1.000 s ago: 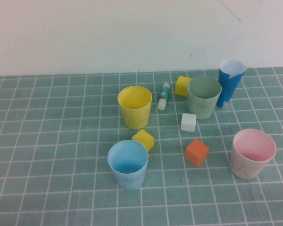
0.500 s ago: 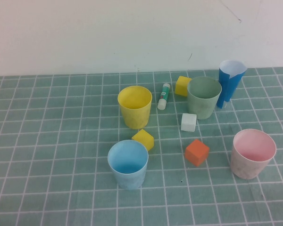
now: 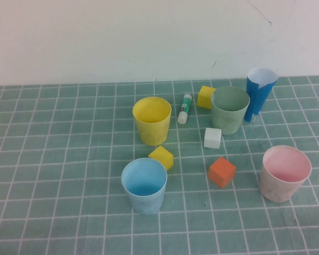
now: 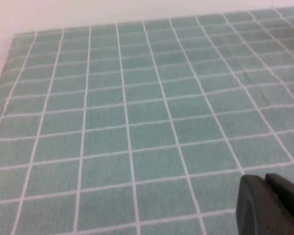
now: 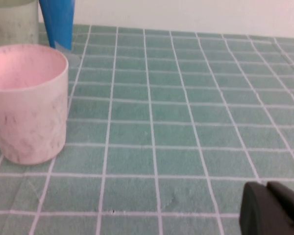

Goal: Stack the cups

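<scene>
Green-checked counter (image 3: 53, 175), four cups all standing apart, nothing nested yet; stacking hasn't started. Left to right in the high view: blue cup (image 3: 144, 185) at 7 o'clock of the group, yellow cup (image 3: 152, 120) at 11, green cup (image 3: 230, 109) at 1, pink cup (image 3: 285, 172) at 4. Left tool (image 4: 272, 205) closed, empty, over bare counter well off to the left. Right tool (image 5: 274, 208) closed, empty, near the pink cup. Likely next: open the right tool, take the pink cup by its rim, lift clear of the orange block (image 3: 221, 171).
</scene>
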